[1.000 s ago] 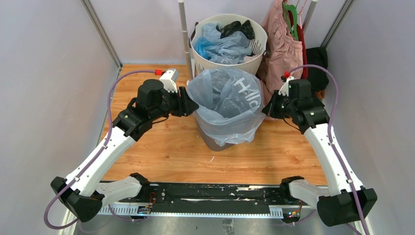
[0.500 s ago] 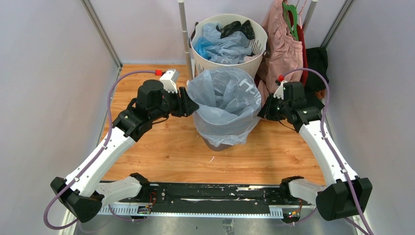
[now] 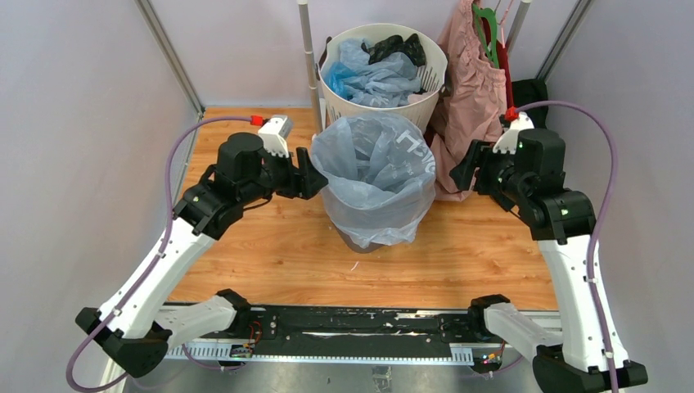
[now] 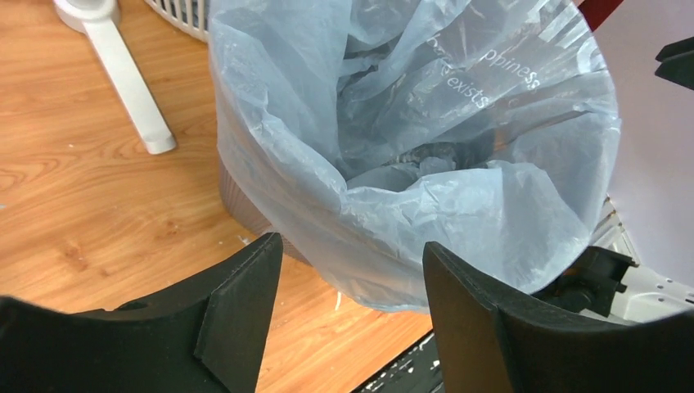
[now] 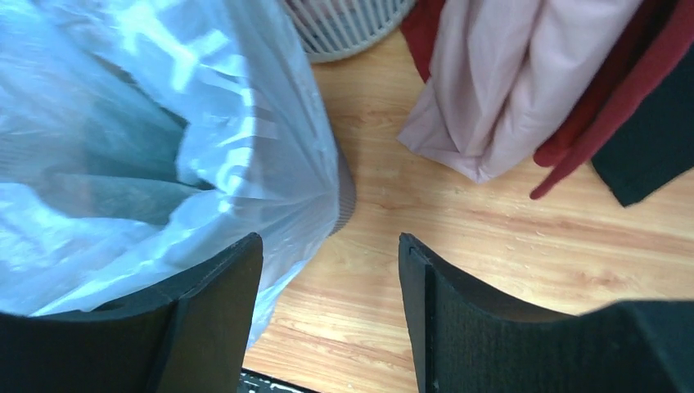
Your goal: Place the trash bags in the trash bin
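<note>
A large pale blue see-through trash bag (image 3: 372,176) lines the trash bin, its hem folded down over the rim on all sides. Only the bin's dark grey mesh base (image 3: 360,240) shows under the plastic. My left gripper (image 3: 315,173) is open just left of the bag, close to its rim but holding none of it. In the left wrist view the bag (image 4: 425,164) fills the space beyond the open left gripper (image 4: 352,303). My right gripper (image 3: 458,176) is open, a short way right of the bin. The right wrist view shows the bag (image 5: 123,123), the bin (image 5: 345,201) and bare floor between the fingers (image 5: 442,311).
A round white slotted basket (image 3: 385,70) behind the bin holds more crumpled blue bags and something dark. A pink garment (image 3: 475,82) hangs at the back right, close to my right gripper, with a black thing (image 3: 532,102) beside it. A white pole (image 3: 309,57) stands behind the bin.
My right gripper opened, let go of the bag's rim and drew back to the right. The left gripper opened wider and eased left. The bag's rim settled over the bin.
</note>
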Motion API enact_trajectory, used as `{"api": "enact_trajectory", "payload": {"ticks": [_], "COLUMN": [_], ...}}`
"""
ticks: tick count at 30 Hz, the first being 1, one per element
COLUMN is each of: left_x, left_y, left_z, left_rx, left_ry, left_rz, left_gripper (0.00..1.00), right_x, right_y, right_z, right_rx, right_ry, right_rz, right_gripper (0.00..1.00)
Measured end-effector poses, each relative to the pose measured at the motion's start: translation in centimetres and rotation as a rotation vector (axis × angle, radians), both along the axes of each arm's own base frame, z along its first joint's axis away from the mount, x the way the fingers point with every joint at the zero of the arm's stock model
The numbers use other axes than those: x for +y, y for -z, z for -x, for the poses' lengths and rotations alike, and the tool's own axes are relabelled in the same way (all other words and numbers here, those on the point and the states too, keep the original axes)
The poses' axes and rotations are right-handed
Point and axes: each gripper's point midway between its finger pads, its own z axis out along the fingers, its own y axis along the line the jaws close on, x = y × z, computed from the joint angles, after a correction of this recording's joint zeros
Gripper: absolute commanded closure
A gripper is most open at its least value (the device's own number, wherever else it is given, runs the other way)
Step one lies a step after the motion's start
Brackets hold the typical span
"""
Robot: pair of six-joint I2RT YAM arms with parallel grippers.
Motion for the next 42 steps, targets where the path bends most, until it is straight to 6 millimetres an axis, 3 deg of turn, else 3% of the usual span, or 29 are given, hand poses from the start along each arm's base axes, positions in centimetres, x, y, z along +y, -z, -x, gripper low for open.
{"api": "enact_trajectory", "payload": {"ticks": [4,6,10,11,19,25,29,34,38,42], "left_x": [1.3,1.9,2.8,3.0,3.6,3.0,2.9,3.0,2.8,2.9], "left_y": [-1.9,-2.9,-4.0,-3.9,-0.4,1.7,4.9,8.4,9.1,9.0], "left_z": [1.0,1.4,2.4,2.6,3.4,2.4,2.3,2.4,1.7,1.1], "left_rx": [-0.056,-0.088,-0.133,-0.138,-0.097,-0.034,0.044,0.129,0.144,0.137], "left_ry": [-0.016,-0.027,-0.036,-0.038,-0.041,-0.043,-0.052,-0.071,-0.076,-0.087], "left_rz": [0.0,0.007,0.023,0.026,-0.007,-0.042,-0.076,-0.113,-0.134,-0.158], "left_gripper": [0.18,0.01,0.0,0.0,0.0,0.0,0.0,0.0,0.0,0.0], "right_x": [1.4,2.3,3.9,4.3,4.6,3.8,2.7,1.5,1.3,1.5], "right_y": [-2.3,-2.6,-2.8,-2.7,-1.0,-0.4,1.6,1.8,2.0,3.6], "right_z": [0.7,1.0,2.0,2.4,6.3,7.8,8.2,7.4,5.7,4.1], "right_rx": [-0.028,-0.025,-0.011,-0.008,-0.021,-0.043,-0.022,-0.04,-0.034,0.004], "right_ry": [-0.082,-0.128,-0.221,-0.246,-0.301,-0.243,-0.149,-0.053,-0.013,0.012], "right_rz": [-0.047,-0.072,-0.125,-0.139,-0.179,-0.199,-0.206,-0.202,-0.206,-0.212], "right_gripper": [0.33,0.3,0.27,0.22,0.17,0.17,0.15,0.15,0.14,0.13]}}
